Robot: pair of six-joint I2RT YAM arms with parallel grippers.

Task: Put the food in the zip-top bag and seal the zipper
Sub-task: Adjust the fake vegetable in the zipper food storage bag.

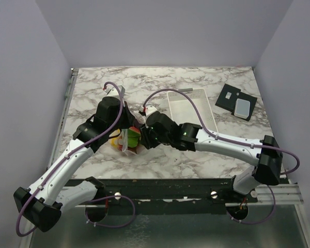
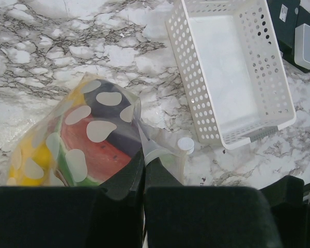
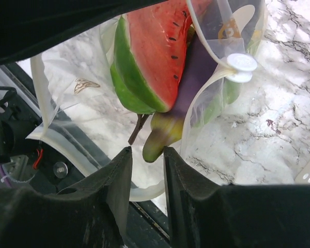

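Left fingers (image 2: 93,217) pinching zip-top bag (image 2: 109,98) — food (image 2: 101,155) inside

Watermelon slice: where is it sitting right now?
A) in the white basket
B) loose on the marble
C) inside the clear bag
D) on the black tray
C: the left wrist view shows the watermelon slice behind the spotted plastic of the clear bag, and the white basket holds no food.

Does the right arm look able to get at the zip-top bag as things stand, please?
Probably yes: the right gripper sits at the zip-top bag, nothing between; the left gripper pinches its edge.
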